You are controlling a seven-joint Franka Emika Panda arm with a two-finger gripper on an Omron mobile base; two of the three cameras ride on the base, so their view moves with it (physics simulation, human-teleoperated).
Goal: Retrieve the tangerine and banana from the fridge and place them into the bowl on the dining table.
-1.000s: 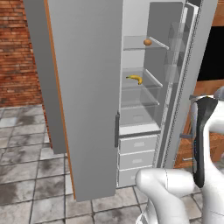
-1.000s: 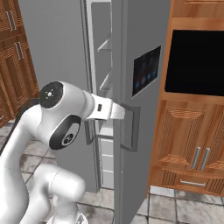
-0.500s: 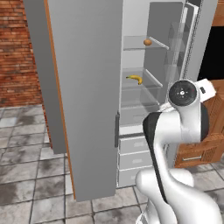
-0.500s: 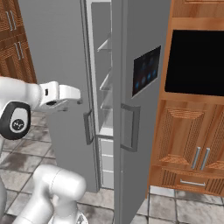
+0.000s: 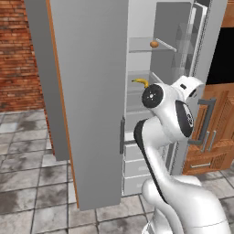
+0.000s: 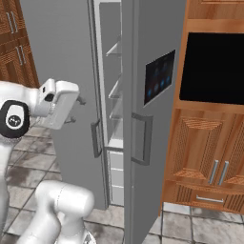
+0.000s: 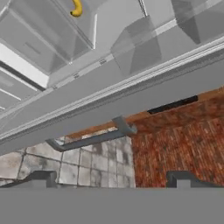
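1. Nearest you, the gripper [image 7: 111,177] stands with its jaws wide and nothing between them, in front of the open fridge [image 5: 91,100].
2. You are at the retrieval step, as I judge it: neither fruit is picked yet.
3. Further in, the banana [image 5: 141,82] lies on a glass shelf, and the tangerine [image 5: 154,44] sits on the shelf above.
4. Next, you would need to swing the hand into the compartment and line it up over one fruit.
5. No brand or writing is readable; the open door's dispenser panel [image 6: 158,77] is too dim to read.
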